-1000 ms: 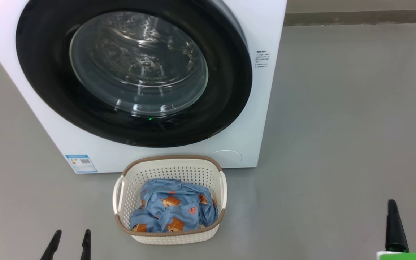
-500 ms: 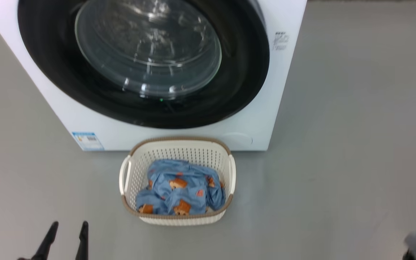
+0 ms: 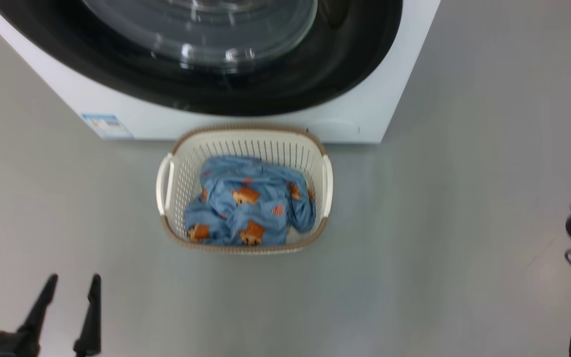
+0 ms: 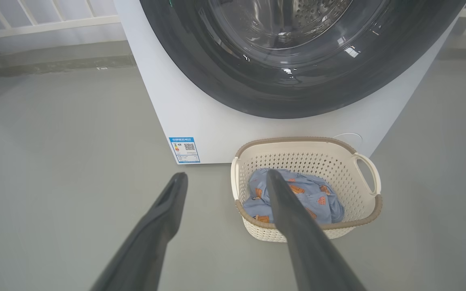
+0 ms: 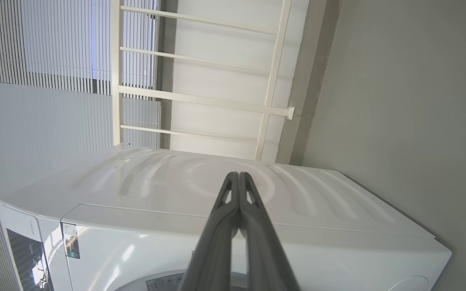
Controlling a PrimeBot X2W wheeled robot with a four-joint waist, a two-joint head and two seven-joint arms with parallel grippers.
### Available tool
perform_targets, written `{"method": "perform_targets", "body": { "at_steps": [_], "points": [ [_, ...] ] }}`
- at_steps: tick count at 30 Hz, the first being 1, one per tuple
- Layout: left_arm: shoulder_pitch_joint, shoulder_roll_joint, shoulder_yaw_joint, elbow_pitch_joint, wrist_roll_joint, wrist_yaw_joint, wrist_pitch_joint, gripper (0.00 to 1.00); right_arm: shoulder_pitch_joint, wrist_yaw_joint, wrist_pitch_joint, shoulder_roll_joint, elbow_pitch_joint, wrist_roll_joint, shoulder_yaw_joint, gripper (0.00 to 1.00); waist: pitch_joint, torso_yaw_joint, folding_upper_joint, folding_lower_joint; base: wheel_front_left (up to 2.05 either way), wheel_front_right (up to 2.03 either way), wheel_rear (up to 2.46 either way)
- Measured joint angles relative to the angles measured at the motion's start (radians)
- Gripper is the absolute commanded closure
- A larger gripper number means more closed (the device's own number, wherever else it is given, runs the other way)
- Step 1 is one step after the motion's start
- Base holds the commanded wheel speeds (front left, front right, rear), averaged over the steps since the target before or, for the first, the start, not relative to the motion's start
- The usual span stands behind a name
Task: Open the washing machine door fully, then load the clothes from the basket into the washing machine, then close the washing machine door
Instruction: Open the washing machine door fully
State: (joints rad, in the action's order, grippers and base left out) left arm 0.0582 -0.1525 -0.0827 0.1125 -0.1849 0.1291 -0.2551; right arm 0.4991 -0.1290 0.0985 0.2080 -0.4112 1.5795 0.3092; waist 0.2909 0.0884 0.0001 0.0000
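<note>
From the head, the washing machine door [image 3: 285, 94] looks shut on the washing machine [image 3: 374, 119]. The basket [image 3: 246, 131] stands just in front of the machine, the clothes [image 3: 251, 208] heaped inside. Our left gripper [image 3: 74, 278] hangs well out from the machine, jaws spread, empty.

From the left wrist, those jaws point at the machine's foot.

From the right wrist, our right gripper [image 5: 238, 176] is clenched on nothing, aimed at the machine's white casing.

We judge the door stiff and glossy-slick, best taken at its rim's edge. The cloth looks soft and light, best pinched at a raised fold.
</note>
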Motion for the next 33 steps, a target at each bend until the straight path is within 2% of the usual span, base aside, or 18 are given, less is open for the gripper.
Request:
{"method": "perform_targets", "body": {
  "at_steps": [5,17,23,33],
  "points": [
    [-0.026,-0.026,-0.001,-0.013,-0.014,0.000,0.000,0.00,0.101,0.000,-0.008,0.015,-0.010,-0.030,-0.049,1.00,0.078,0.004,0.0000,0.0000,0.00,0.00,0.00],
    [-0.058,-0.050,0.007,-0.030,-0.031,0.000,0.000,0.00,0.371,0.000,-0.142,0.086,0.019,-0.055,-0.212,1.00,0.229,0.025,0.0000,0.0000,0.00,0.00,0.00],
    [-0.065,-0.048,0.011,-0.028,-0.034,0.000,0.000,0.00,0.476,0.000,-0.185,0.106,0.036,-0.075,-0.287,1.00,0.263,0.054,0.0000,0.0000,0.00,0.00,0.00],
    [-0.084,-0.045,0.027,-0.022,-0.039,0.000,0.000,0.00,0.558,0.000,-0.274,0.120,0.017,-0.075,-0.401,1.00,0.273,0.091,0.0000,0.0000,0.00,0.00,0.00]
  ]
}}
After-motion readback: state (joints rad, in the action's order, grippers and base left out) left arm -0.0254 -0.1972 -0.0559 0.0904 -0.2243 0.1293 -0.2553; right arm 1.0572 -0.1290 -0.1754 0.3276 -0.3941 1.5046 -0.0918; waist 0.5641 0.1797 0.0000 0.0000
